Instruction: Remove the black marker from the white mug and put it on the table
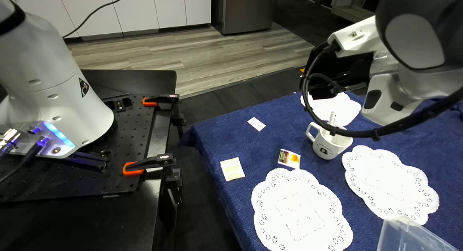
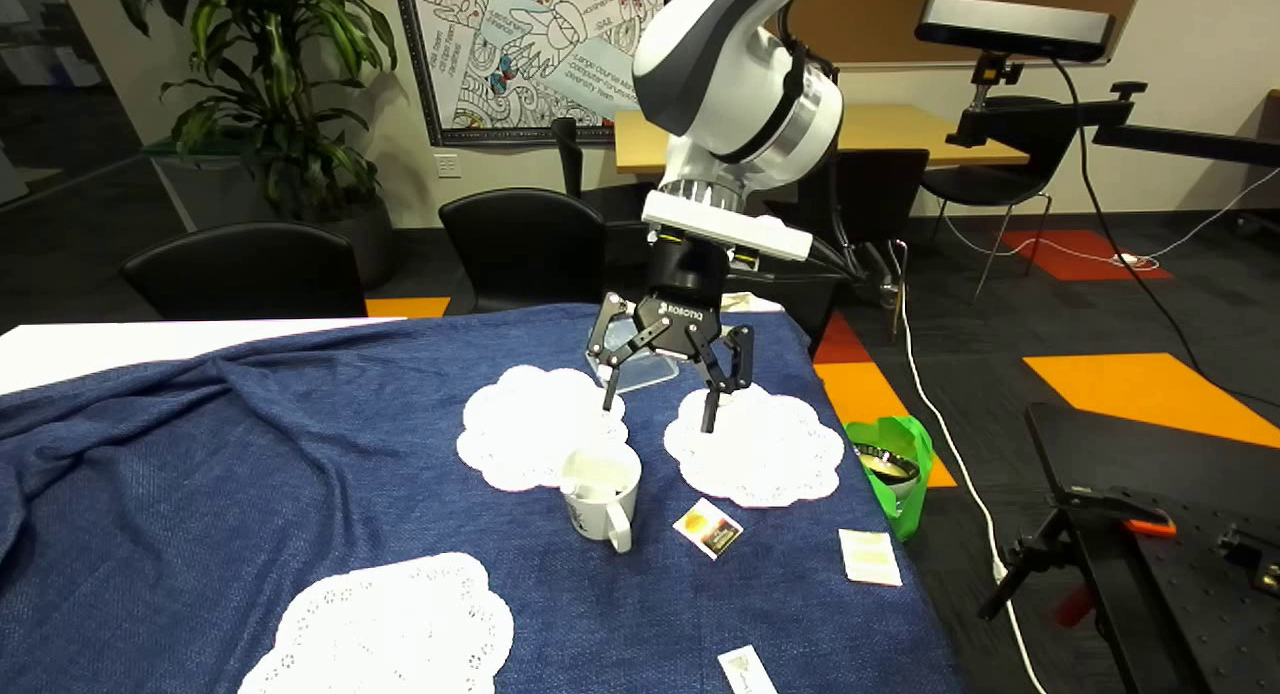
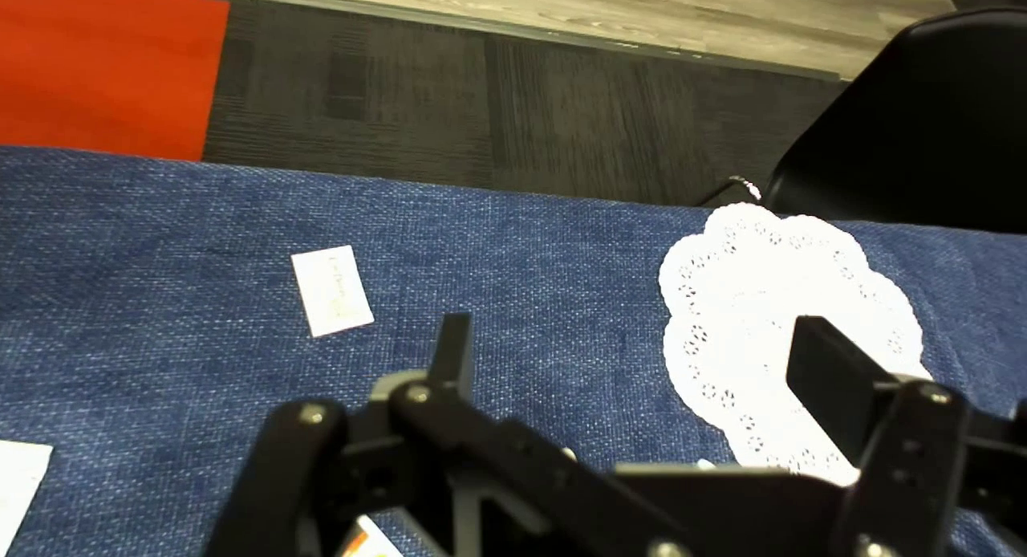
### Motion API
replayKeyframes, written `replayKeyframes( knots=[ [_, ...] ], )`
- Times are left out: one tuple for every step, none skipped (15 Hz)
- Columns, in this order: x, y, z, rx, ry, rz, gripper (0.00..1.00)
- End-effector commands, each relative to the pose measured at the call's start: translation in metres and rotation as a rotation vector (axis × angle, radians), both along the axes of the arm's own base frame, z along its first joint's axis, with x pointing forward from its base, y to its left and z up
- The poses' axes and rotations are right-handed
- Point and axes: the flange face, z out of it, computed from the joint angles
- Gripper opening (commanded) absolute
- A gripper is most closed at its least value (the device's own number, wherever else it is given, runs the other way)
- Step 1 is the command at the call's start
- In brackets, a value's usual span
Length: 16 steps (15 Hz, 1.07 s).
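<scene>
In an exterior view the tool [image 2: 659,418] stood wide, and the best way was to pinch what looked like the marker [image 1: 332,118], though pale, in the mug [image 1: 330,146] and pull straight up.

The arm [image 2: 735,104] is cased in white — dark grey panels [image 1: 416,1] and a silvery ring [image 2: 705,191] are set into it. The base [image 1: 39,63] is marked by a triangular sticker [image 1: 83,87], dotted with oval caps [image 1: 53,96] and lit by a blue strip [image 1: 59,134]. A black cable [image 1: 358,133] is bound with ties [image 1: 376,138]. The gripper [image 2: 659,417] is finished in black, lettered ROBOTIQ in white — its linkages [image 2: 638,344] are studded with round screw heads [image 3: 312,413].
</scene>
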Motion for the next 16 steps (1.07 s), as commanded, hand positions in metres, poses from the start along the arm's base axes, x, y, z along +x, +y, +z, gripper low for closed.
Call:
replayKeyframes(
  knots=[
    [0.014, -0.010, -0.011, 0.020, 0.018, -0.102, 1.00],
    [0.017, -0.011, -0.016, 0.019, 0.024, -0.126, 1.00],
    [0.019, -0.013, -0.021, 0.021, 0.030, -0.146, 1.00],
    [0.022, -0.014, -0.028, 0.014, 0.032, -0.174, 1.00],
    [0.026, -0.014, -0.035, 0.017, 0.036, -0.195, 1.00],
    [0.028, -0.013, -0.043, 0.017, 0.040, -0.214, 1.00],
    [0.031, -0.013, -0.051, 0.016, 0.048, -0.231, 1.00],
    [0.032, -0.013, -0.059, 0.011, 0.059, -0.247, 1.00],
    [0.033, -0.014, -0.066, 0.011, 0.073, -0.259, 1.00],
    [0.035, -0.015, -0.073, 0.011, 0.086, -0.265, 1.00],
    [0.036, -0.015, -0.080, 0.010, 0.104, -0.276, 1.00],
    [0.037, -0.016, -0.086, 0.011, 0.116, -0.282, 1.00],
    [0.039, -0.017, -0.091, 0.012, 0.128, -0.287, 1.00],
    [0.040, -0.017, -0.095, 0.008, 0.140, -0.297, 0.94],
    [0.042, -0.018, -0.099, 0.009, 0.149, -0.303, 0.86],
    [0.044, -0.018, -0.102, 0.009, 0.155, -0.309, 0.79]
  ],
)
